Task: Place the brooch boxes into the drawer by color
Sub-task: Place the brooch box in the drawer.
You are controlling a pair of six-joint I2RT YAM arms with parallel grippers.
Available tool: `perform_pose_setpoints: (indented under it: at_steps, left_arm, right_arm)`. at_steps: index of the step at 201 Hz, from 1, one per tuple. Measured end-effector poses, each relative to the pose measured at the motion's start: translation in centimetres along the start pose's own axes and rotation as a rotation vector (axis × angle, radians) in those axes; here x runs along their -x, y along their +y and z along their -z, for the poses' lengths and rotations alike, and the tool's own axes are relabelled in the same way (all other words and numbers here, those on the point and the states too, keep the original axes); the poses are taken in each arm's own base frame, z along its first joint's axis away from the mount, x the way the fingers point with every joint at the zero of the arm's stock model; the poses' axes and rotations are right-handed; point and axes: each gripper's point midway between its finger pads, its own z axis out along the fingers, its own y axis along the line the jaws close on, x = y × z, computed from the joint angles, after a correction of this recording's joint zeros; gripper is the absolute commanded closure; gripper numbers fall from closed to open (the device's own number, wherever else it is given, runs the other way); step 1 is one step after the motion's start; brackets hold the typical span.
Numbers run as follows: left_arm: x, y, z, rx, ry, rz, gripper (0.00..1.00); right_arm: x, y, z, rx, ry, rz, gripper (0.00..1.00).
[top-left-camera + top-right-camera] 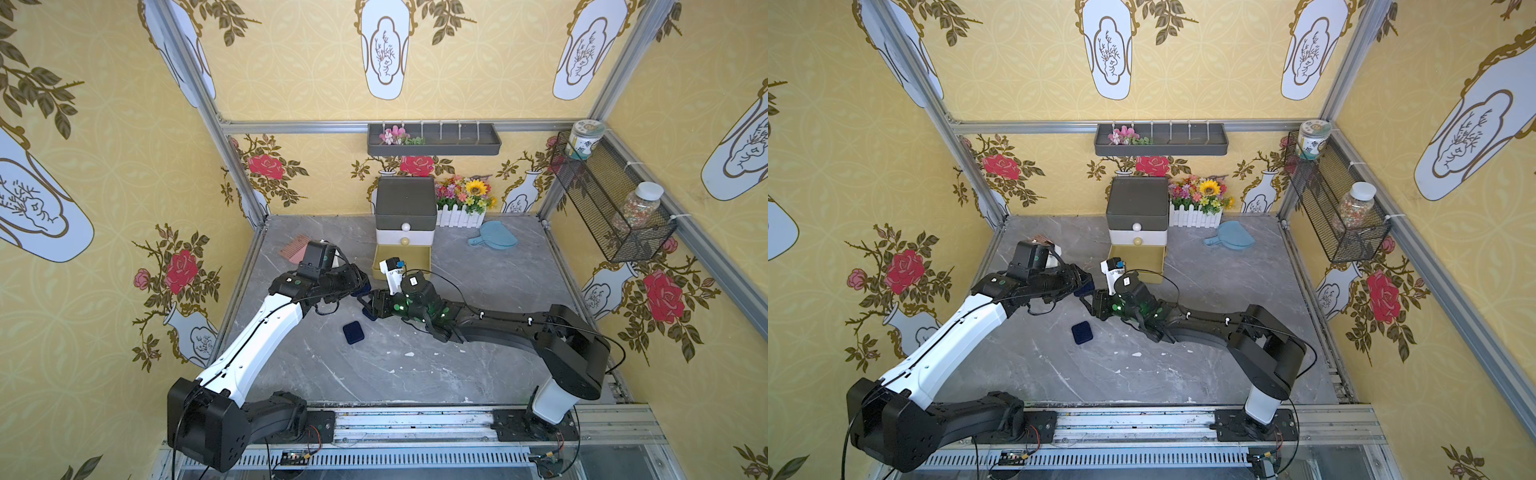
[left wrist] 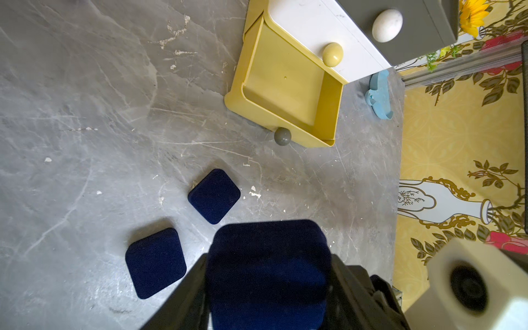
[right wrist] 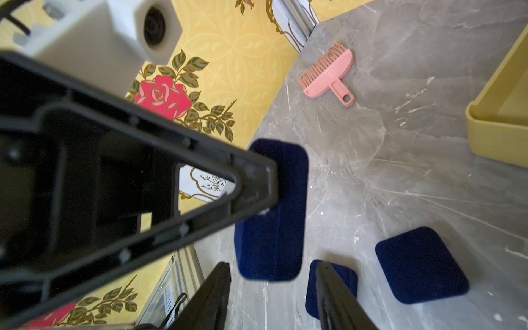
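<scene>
A pink brush (image 3: pixel 328 71) lies idle by the left wall as my left gripper (image 1: pixel 362 286) pinches a navy brooch box (image 2: pixel 268 251) flat between its jaws, clear of the table. Below it, two more navy boxes, the nearer loose box (image 2: pixel 155 263) and the farther loose box (image 2: pixel 214 195), lie just apart on the grey marble table (image 1: pixel 478 353). My right gripper (image 3: pixel 273 267) faces the left one with its jaws spread and the held box just past their tips, touching nothing I can see. Behind stands the drawer chest (image 1: pixel 405 199), its grey and white tiers closed and its olive-yellow bottom drawer (image 2: pixel 283 85) pulled out and showing a bare floor. No red or black boxes are in view, so I judge navy to be the last colour and this its first box. Whether this is a hand-over between my arms I cannot tell. If it is one from left to right, the next move calls for closing my right gripper on the box, then letting go with my left.
</scene>
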Motion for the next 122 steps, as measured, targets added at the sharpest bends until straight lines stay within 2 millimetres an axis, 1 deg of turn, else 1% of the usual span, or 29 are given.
perform_pose_setpoints:
  at_steps: [24, 32, 47, 71, 76, 89, 99, 111, 122]
  left_arm:
    - [-0.1, 0.1, 0.0, 0.001, 0.001, 0.000, 0.43]
    - [-0.2, 0.2, 0.0, 0.002, 0.003, 0.001, 0.43]
    - [-0.2, 0.1, 0.1, 0.000, 0.003, 0.000, 0.43]
    - [0.1, -0.1, 0.2, -0.009, -0.011, -0.006, 0.38]
    - [0.3, -0.3, 0.3, -0.016, -0.020, -0.013, 0.36]
    - [0.6, -0.4, 0.5, -0.019, -0.034, -0.018, 0.26]
    - [0.3, -0.3, 0.5, -0.016, -0.025, -0.013, 0.18]
    - [0.0, -0.2, 0.4, -0.009, -0.013, -0.014, 0.01]
    - [0.0, 0.0, 0.4, -0.003, -0.014, -0.011, 0.00]
  right_arm:
    - [0.8, 0.3, -0.4, 0.006, -0.027, 0.003, 0.50]
    - [1.0, 0.3, -0.5, 0.004, -0.032, 0.006, 0.55]
    - [1.0, 0.3, -0.8, 0.002, -0.035, 0.007, 0.66]
    - [1.4, 0.4, -1.1, 0.019, -0.047, -0.032, 0.79]
    - [1.6, 0.5, -1.1, 0.024, -0.052, -0.042, 0.81]
    - [2.0, 0.8, -1.1, 0.033, -0.066, -0.046, 0.82]
    - [1.9, 0.5, -1.1, 0.016, -0.070, -0.027, 0.82]
    - [1.6, 0.3, -1.1, 0.012, -0.064, -0.019, 0.83]
    - [1.6, 0.2, -0.9, 0.008, -0.064, -0.012, 0.82]
